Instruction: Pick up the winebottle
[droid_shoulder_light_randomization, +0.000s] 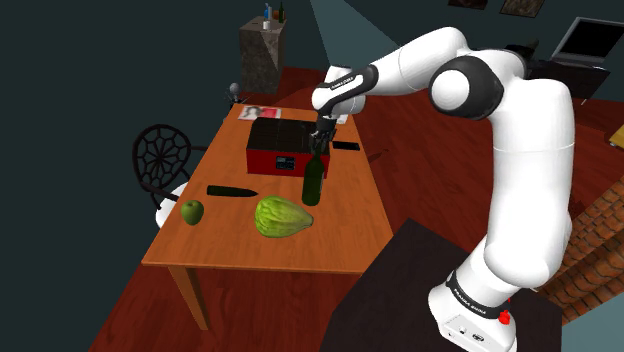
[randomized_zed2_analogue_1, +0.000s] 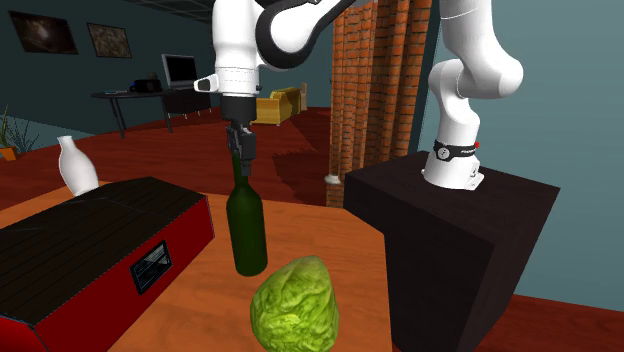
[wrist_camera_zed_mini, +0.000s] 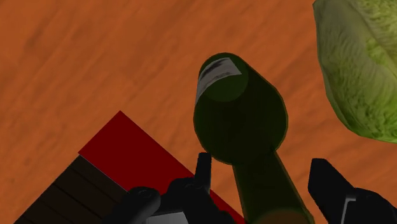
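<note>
Over on the orange-brown wood-grain table (droid_shoulder_light_randomization: 345, 232), you've got the winebottle (droid_shoulder_light_randomization: 312, 182) standing near the middle, just beside the red box (droid_shoulder_light_randomization: 283, 152) with its black slatted top and near the lumpy, leafy-looking green vegetable (droid_shoulder_light_randomization: 282, 216). The room has dark teal walls, a reddish wood floor (droid_shoulder_light_randomization: 425, 160) and a brick wall (randomized_zed2_analogue_1: 385, 80). The bottle is smooth, see-through dark green, with a round body narrowing to a slim neck and a pale label patch. It's upright, long axis vertical, neck pointing straight up into the gripper (droid_shoulder_light_randomization: 321, 135). In the wrist view the black fingers (wrist_camera_zed_mini: 331, 184) are spread either side of the neck with slivers of gap, so nothing's pinched. A green apple (droid_shoulder_light_randomization: 192, 211) and a flat black knife (droid_shoulder_light_randomization: 232, 191) lie toward the shoulder view's left, by a black wire chair (droid_shoulder_light_randomization: 165, 160).
</note>
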